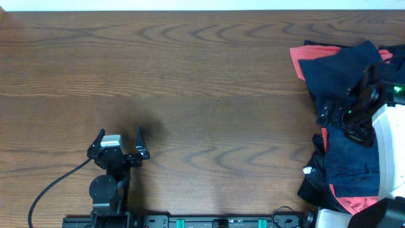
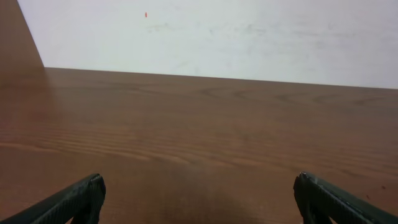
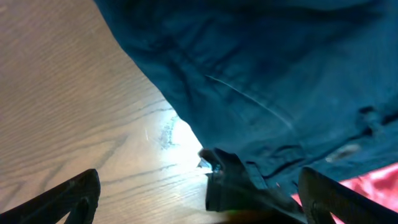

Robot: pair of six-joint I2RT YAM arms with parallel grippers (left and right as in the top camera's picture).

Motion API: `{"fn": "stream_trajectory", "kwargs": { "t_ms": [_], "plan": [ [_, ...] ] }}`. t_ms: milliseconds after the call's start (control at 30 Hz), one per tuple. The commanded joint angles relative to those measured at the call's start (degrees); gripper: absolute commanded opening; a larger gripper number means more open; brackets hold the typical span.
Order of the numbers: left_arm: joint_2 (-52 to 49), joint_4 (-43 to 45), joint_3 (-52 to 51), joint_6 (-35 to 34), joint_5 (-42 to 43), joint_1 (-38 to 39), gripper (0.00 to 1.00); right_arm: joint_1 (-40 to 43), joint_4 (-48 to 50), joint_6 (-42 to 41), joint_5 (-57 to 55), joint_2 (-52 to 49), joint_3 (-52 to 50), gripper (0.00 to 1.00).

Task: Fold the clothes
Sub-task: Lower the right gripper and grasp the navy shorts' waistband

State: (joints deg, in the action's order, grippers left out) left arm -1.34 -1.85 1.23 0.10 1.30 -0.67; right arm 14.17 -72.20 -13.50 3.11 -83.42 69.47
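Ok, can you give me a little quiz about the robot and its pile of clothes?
1. True or false: the left gripper is holding a piece of clothing.
2. Where on the table are the clothes piled? A) at the robot's right side B) in the middle C) right beside the left gripper
3. Which two colours are the clothes?

Key: 1. False, it is open with nothing in it. 2. A. 3. Dark navy blue and coral-red.
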Motion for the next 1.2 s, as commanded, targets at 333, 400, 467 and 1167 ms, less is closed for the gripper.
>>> {"fn": "stream_trajectory", "kwargs": {
  "t_ms": [333,400,467,1167],
  "plan": [
    [-0.04,-2.19,-1.01,0.72,-0.9,-0.28,0.98,3.72,1.53,-4.26,-0.11,-1.25,-3.23,0.99],
    [-0.02,-2.19,-1.01,0.72,-0.9,-0.28,0.98,5.03,1.57,-4.24,-0.07,-1.25,-3.23,0.99],
    [-0.04,-2.19,-1.01,0.72,-0.9,-0.28,0.98,6.29,1.51,-3.23,0.0,-1.25,-3.23,0.94],
    [-0.04,-2.19,-1.01,0.72,-0.9,-0.28,0.98,6.86,4.22,7.85,8.57,-1.25,-3.21,0.85]
  ]
}}
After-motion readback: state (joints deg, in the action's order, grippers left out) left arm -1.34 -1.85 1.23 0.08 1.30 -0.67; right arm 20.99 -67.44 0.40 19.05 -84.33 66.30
